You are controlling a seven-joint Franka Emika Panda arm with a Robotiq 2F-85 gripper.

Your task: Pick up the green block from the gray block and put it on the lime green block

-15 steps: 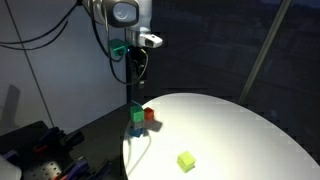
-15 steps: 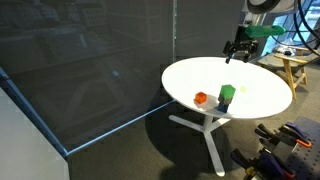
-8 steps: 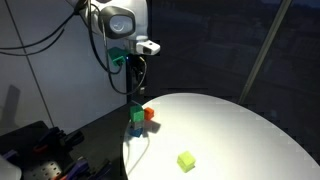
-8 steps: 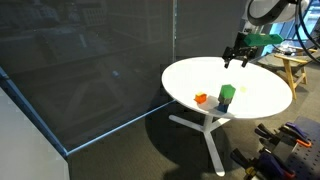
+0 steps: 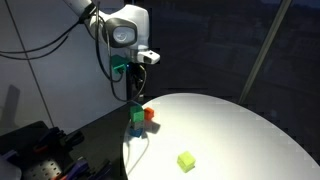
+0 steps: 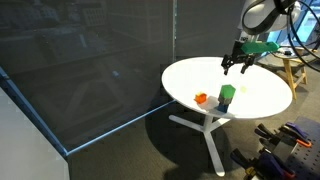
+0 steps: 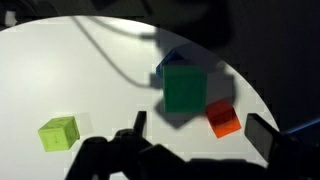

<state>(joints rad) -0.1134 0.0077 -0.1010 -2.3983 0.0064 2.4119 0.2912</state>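
Under green blk [image 7: 184, 88], gray blk [image 7: 171, 61] mostly hidden; pincer [image 7: 200, 131] partly cropped.

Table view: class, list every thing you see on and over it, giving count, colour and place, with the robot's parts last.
table: one, white, round, holds all the blocks
green block: one, mid-green, on top of the gray block
gray block: one, bluish gray, under the green block, mostly hidden in the wrist view
orange block: one, orange-red, on the table right beside the stack
lime block: one, pale yellow-green, alone on the table, apart from the stack
arm: one, white, reaching in above the table
jaws: one pair, dark, open, holding nothing, above the stack
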